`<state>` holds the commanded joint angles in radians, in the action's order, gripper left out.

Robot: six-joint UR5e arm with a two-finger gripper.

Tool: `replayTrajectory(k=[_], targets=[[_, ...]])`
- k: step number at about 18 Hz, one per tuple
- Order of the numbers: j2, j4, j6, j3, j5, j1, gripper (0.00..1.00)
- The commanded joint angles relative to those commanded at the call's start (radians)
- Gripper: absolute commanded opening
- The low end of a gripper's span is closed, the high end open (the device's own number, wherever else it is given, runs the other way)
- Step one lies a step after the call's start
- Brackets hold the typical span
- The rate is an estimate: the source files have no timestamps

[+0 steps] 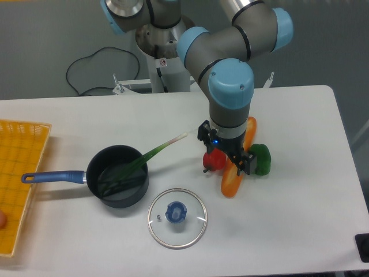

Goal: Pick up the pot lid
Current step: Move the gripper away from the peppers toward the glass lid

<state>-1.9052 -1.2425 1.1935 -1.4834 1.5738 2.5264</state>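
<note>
Lying below and beside the wide-spread jaws, the glass lid [192,227] seems rigid, breakable, best held by its knob [176,212].

We see the pot lid [193,227], a round disc of clear glass with a metal rim and a blue knob [176,212], lying flat on the white table [277,236], knob up, just beside the black pan [120,200].

White table [288,225] | pan [122,195] | lid [176,213] | red vegetable [215,160] | green vegetable [261,160] | orange vegetables [232,182]
</note>
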Motion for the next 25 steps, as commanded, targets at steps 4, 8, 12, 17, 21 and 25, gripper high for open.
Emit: replayTrajectory(k=[4,8,12,17,21,25], targets=[[0.003,0.002,-0.005,0.005,-0.018,0.003,1.0],[-0.012,0.026,-0.012,0.005,-0.018,-0.003,1.0],[-0.015,0.044,-0.012,0.006,-0.018,-0.008,1.0],[-0.04,0.149,-0.184,-0.018,-0.031,-0.058,1.0],[-0.052,0.158,-0.225,-0.028,-0.069,-0.058,1.0],[-0.074,0.158,-0.267,-0.028,-0.066,-0.063,1.0]])
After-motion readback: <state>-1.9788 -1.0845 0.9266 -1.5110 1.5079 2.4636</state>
